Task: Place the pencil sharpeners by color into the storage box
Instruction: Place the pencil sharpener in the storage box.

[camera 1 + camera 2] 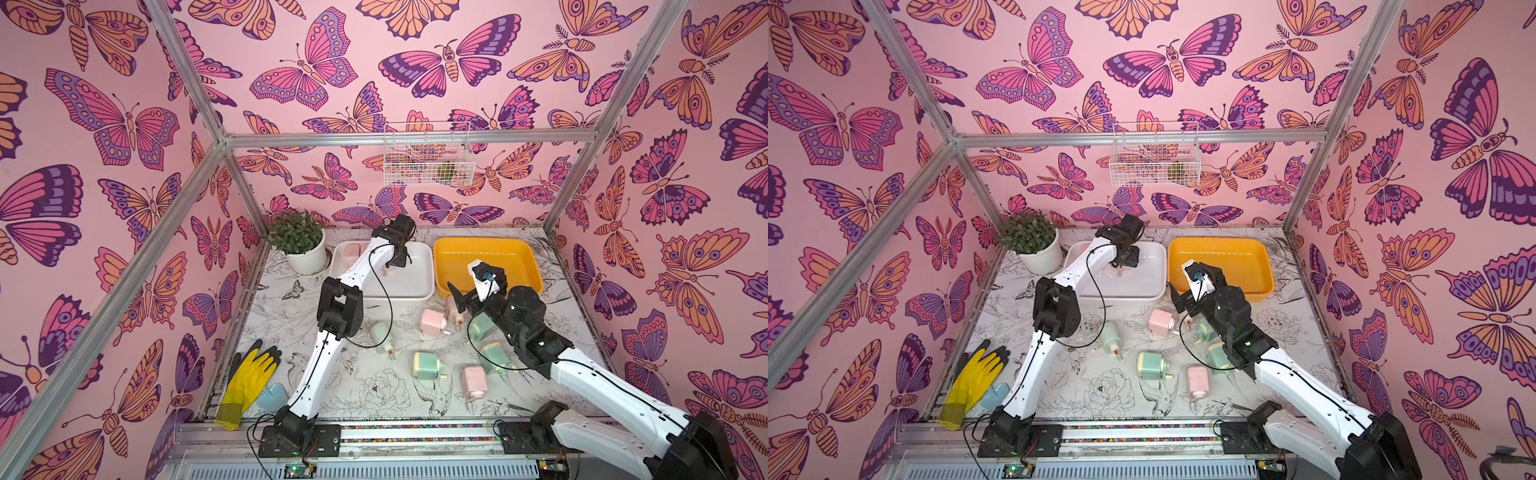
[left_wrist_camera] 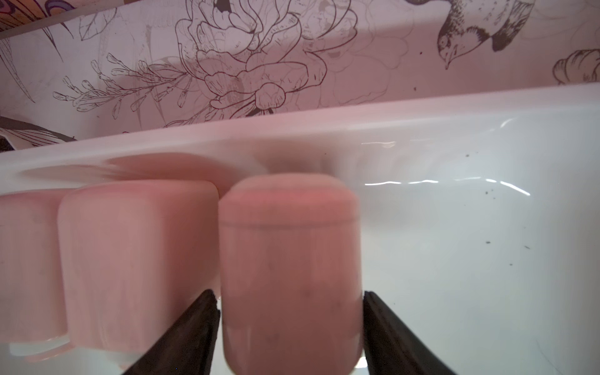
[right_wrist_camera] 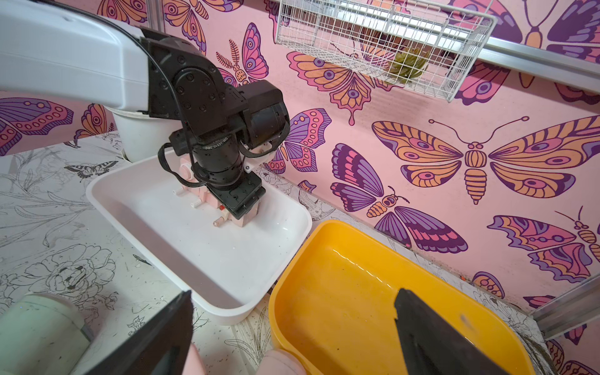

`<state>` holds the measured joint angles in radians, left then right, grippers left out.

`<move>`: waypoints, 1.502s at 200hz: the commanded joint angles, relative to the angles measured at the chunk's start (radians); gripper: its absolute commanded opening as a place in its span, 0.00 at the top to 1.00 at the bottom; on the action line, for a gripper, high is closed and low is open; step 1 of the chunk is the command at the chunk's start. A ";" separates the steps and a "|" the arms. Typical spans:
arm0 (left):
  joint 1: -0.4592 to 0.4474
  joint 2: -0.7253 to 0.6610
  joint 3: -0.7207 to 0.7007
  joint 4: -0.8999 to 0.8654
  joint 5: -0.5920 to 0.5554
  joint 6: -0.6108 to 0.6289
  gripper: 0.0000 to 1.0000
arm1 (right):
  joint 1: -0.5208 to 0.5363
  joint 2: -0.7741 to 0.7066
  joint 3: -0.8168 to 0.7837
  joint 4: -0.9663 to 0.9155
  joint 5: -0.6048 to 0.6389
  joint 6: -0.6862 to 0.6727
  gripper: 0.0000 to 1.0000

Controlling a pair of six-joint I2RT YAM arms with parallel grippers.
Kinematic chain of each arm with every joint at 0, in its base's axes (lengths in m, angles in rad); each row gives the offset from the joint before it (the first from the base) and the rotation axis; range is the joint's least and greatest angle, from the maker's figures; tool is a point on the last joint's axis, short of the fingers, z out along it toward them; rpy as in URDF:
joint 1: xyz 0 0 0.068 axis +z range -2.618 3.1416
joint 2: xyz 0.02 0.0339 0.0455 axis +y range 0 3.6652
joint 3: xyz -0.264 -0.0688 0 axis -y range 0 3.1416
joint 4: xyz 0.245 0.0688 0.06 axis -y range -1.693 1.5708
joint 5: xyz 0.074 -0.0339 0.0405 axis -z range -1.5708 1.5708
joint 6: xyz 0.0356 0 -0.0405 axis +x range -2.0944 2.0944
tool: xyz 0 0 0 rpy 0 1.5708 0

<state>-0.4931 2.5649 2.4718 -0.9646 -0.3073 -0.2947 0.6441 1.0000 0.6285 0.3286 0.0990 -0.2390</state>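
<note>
My left gripper (image 2: pixel 288 293) reaches into the white storage box (image 1: pixel 415 286). It is open, with a pale pink pencil sharpener (image 2: pixel 289 253) between its fingers and a thin gap beside one of them. Two more pink sharpeners (image 2: pixel 136 259) stand in a row beside it against the box wall. My right gripper (image 3: pixel 293 293) hangs open and empty over the near corner of the yellow storage box (image 1: pixel 511 253). On the table lie three pink sharpeners (image 1: pixel 432 322) and several mint green ones (image 1: pixel 426 365), two of them partly under my right arm.
A potted plant (image 1: pixel 301 245) stands left of the white box. A yellow and black glove (image 1: pixel 249 382) and a pale blue object (image 1: pixel 272 395) lie at the front left. A wire basket (image 1: pixel 428 153) hangs on the back wall.
</note>
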 commanded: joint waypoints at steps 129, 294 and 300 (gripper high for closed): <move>-0.013 -0.010 0.054 -0.007 -0.070 0.061 0.21 | 0.007 -0.006 0.003 0.009 -0.032 -0.003 0.01; -0.002 0.058 0.093 -0.005 -0.007 0.071 0.46 | 0.007 -0.018 0.005 0.006 -0.043 -0.002 0.01; -0.002 0.058 0.093 -0.004 -0.009 0.074 0.49 | 0.007 -0.017 0.005 0.005 -0.045 -0.002 0.01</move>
<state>-0.5011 2.5942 2.5519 -0.9657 -0.3389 -0.2226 0.6441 0.9939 0.6285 0.3286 0.0723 -0.2401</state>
